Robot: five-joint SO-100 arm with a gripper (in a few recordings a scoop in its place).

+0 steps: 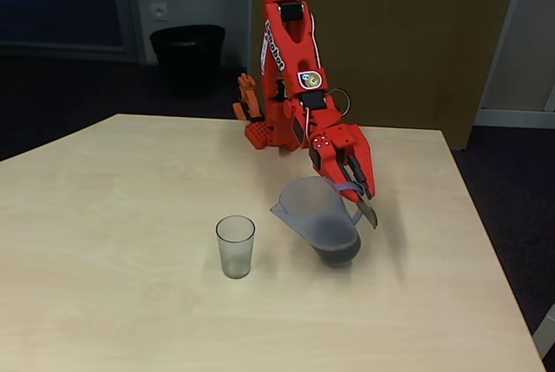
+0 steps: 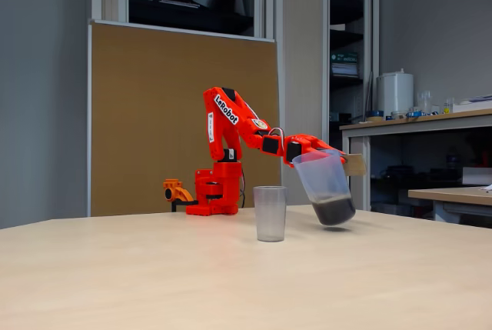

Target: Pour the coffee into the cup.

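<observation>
Two risks noted: gripper [image 1: 362, 203] clamped on jug [image 1: 316, 216] handle, jug tilted clear of table [image 1: 104, 216]; coffee [image 2: 335, 211] may miss cup [image 1: 235, 246].

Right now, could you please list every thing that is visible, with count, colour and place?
translucent bluish plastic jug: one, tilted, lifted above the table in a fixed view, held by its handle
dark brown coffee: low in the jug
small clear plastic cup: one, upright, left of the jug
light wooden table: one
black bin: one, on the floor behind
red robot arm: one, at the far edge
gripper: red, shut on the handle
</observation>
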